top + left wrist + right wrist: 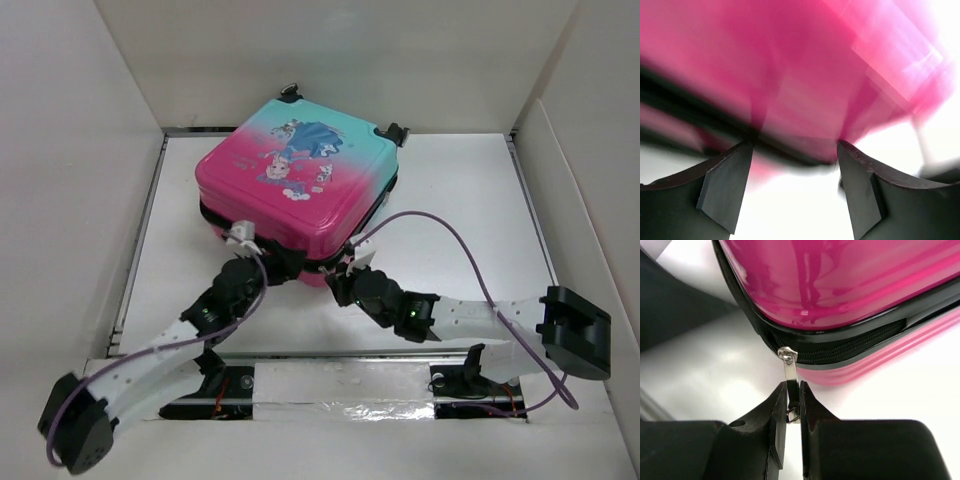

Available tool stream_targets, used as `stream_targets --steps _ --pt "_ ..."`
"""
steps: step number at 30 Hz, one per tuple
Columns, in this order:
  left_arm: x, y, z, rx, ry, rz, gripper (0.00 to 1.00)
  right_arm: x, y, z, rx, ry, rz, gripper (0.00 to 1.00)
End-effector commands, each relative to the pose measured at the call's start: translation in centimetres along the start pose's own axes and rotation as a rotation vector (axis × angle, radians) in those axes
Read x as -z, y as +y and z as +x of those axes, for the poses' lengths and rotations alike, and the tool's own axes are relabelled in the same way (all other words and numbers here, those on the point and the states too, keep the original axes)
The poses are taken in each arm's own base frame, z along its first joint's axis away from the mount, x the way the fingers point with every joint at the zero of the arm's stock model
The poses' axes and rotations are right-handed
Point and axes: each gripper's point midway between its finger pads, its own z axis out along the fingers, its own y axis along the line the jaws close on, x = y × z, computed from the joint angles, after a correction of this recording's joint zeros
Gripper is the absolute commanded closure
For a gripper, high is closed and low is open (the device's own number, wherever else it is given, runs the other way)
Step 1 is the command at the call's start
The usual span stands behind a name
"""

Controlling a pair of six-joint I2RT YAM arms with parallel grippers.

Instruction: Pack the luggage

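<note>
**Zip closure under way; lid down on the luggage.**

The right gripper is nearly shut and pinches the zipper pull at the near corner of the luggage. The left gripper is open and empty at the near pink edge; blur hides whether it touches. The luggage lies flat on the table, just ahead of both grippers. Next move, as judged: draw the pull steadily along the seam with the shell braced. Count: one luggage, one visible zipper pull, two grippers.
</note>
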Motion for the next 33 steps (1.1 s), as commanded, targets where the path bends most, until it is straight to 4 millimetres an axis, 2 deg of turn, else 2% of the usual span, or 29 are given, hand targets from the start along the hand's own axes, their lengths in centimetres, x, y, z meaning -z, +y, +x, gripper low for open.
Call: stream_targets --steps 1,4,5,6,8,9,10,11,12,13,14,15,16,17,18,19,21,22,24,26,27,28,29,30,32,33 --pt "3.1 0.1 -11.7 0.124 -0.421 -0.093 0.35 2.2 4.8 -2.1 -0.115 -0.060 -0.227 1.00" --pt "3.8 -1.2 -16.5 0.209 -0.524 -0.049 0.35 2.5 4.9 -1.6 -0.090 -0.043 -0.252 1.00" --pt "3.5 -1.2 -17.5 0.211 -0.525 -0.067 0.35 2.6 5.1 -1.5 -0.088 -0.033 -0.264 1.00" --pt "3.1 -2.4 -20.1 0.226 -0.546 -0.070 0.35 2.7 5.2 -1.5 -0.081 -0.030 -0.267 1.00" --pt "2.9 -2.0 -23.5 0.250 -0.589 -0.085 0.35 2.9 5.0 -0.9 -0.078 -0.016 -0.271 1.00" --pt "2.3 -2.3 -25.8 0.253 -0.598 -0.093 0.34 2.9 5.0 -0.8 -0.082 -0.016 -0.273 1.00" --pt "1.9 -2.4 -26.9 0.244 -0.576 -0.084 0.34 3.1 4.8 -0.5 -0.087 -0.019 -0.279 1.00" --pt "1.8 0.7 -28.2 0.250 -0.572 -0.188 0.34 3.3 4.7 -0.3 -0.089 -0.017 -0.286 1.00" --pt "1.1 1.6 -30.5 0.251 -0.573 -0.226 0.34 3.4 4.5 -0.2 -0.089 -0.018 -0.284 1.00" --pt "1.1 3.3 -31.3 0.262 -0.565 -0.264 0.34 3.7 4.2 0.0 -0.091 -0.023 -0.283 1.00" --pt "0.6 4.2 -31.1 0.285 -0.499 -0.229 0.34 3.8 4.1 0.1 -0.093 -0.026 -0.287 1.00" --pt "1.3 8.4 -32.2 0.336 -0.515 -0.290 0.34 3.9 3.9 0.2 -0.095 -0.028 -0.288 1.00" --pt "1.2 9.4 -32.0 0.361 -0.488 -0.268 0.35 4.1 3.9 0.3 -0.099 -0.030 -0.293 1.00" --pt "1.5 11.1 -32.2 0.378 -0.501 -0.295 0.36 4.3 3.7 0.4 -0.098 -0.030 -0.294 1.00" --pt "1.5 13.8 -32.0 0.398 -0.500 -0.358 0.35 4.3 3.6 0.6 -0.097 -0.027 -0.291 1.00" --pt "1.4 15.0 -31.8 0.404 -0.490 -0.391 0.36 4.4 3.5 0.7 -0.094 -0.025 -0.288 1.00" --pt "0.0 17.8 -30.4 0.404 -0.428 -0.468 0.35 4.5 3.2 0.8 -0.093 -0.024 -0.284 1.00" --pt "-0.6 18.5 -29.8 0.408 -0.400 -0.484 0.35 4.6 3.1 0.9 -0.093 -0.023 -0.282 1.00" --pt "-2.0 20.8 -27.4 0.450 -0.323 -0.531 0.36 4.7 3.0 1.0 -0.092 -0.021 -0.283 1.00" --pt "-2.7 21.7 -26.4 0.487 -0.317 -0.513 0.37 4.8 2.7 1.2 -0.090 -0.017 -0.271 1.00" --pt "-3.1 22.6 -24.4 0.517 -0.286 -0.521 0.38 4.9 2.6 1.2 -0.091 -0.017 -0.269 1.00" --pt "-3.3 22.8 -23.6 0.550 -0.283 -0.510 0.38 5.0 2.4 1.2 -0.093 -0.017 -0.267 1.00" --pt "-4.2 22.2 -23.0 0.551 -0.272 -0.480 0.39 5.1 2.4 1.1 -0.095 -0.023 -0.265 1.00" --pt "-4.5 22.6 -21.2 0.572 -0.244 -0.490 0.39 5.1 2.3 1.0 -0.093 -0.025 -0.264 1.00" --pt "-5.4 21.7 -20.2 0.585 -0.241 -0.453 0.39 5.1 2.5 0.9 -0.085 -0.018 -0.265 1.00" --pt "-5.5 21.7 -18.4 0.606 -0.219 -0.453 0.40 5.0 2.6 1.0 -0.082 -0.010 -0.268 1.00"
